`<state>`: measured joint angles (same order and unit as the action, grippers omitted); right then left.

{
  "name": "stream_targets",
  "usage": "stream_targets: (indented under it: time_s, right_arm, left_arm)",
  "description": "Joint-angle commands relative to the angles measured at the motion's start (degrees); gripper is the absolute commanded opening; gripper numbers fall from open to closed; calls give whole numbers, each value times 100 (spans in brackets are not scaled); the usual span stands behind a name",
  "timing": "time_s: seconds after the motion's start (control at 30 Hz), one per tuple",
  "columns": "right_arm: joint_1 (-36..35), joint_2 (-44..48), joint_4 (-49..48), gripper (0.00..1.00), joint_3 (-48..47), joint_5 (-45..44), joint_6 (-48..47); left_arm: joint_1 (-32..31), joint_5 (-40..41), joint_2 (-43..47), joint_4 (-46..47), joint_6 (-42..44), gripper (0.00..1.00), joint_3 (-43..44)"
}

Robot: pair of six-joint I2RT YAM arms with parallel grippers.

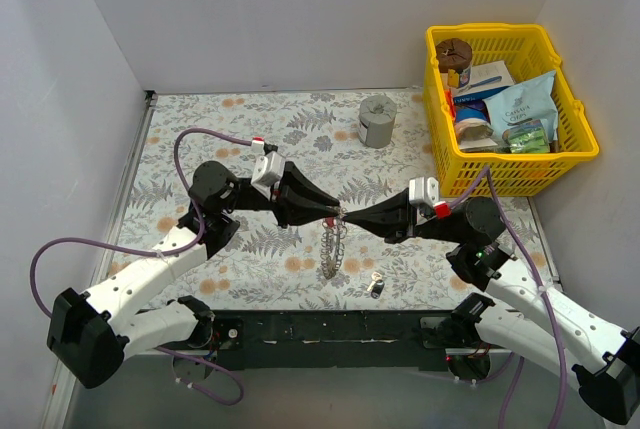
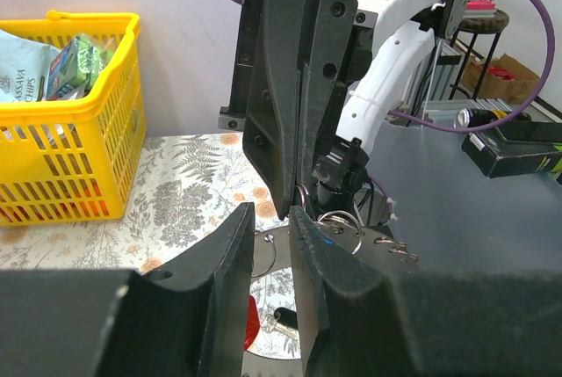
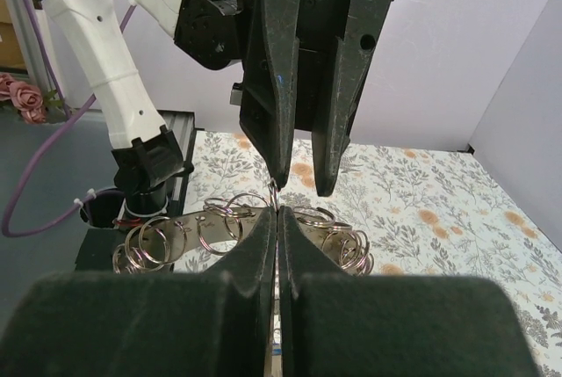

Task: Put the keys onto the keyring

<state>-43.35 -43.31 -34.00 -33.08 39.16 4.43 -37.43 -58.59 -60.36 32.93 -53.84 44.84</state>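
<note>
Silver keyring (image 1: pixel 333 247) hangs over the middle of the floral bench (image 1: pixel 250 129), pinched at its top by the clenched right fingers (image 3: pixel 250 250), both arms stretched level toward each other, the left fingers (image 2: pixel 230 254) slightly parted at the ring's top, one loose key (image 1: pixel 376 285) lying near the front edge.

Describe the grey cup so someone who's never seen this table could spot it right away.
Start at the yellow basket in the far right corner of the floral table. Just left of it, standing alone, is the grey cup, a short cylinder, unlike the colourful packets inside the basket.
</note>
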Motion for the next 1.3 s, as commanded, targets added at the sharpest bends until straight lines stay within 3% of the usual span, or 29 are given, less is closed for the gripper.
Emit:
stream_targets:
  time_s: [0.0,0.17,0.37,0.67,0.9,1.27]
  right_arm:
    - [11,16,-546,1,-76,-215,14]
    - [11,51,-529,1,-58,-259,15]
    - [11,156,-450,1,-6,-356,-21]
    - [11,95,-537,1,12,-303,14]
    - [11,147,-529,1,56,-347,6]
    - [11,130,-538,1,74,-286,32]
  left_arm:
    - [-150,-109,-11,-260,190,22,174]
    - [-159,110,94,-568,480,26,236]
    - [-159,594,437,-1174,1024,44,253]
    - [-159,111,296,-1482,937,40,332]
    - [-159,445,455,-2667,1860,40,587]
    - [-159,367,411,-2977,2072,40,675]
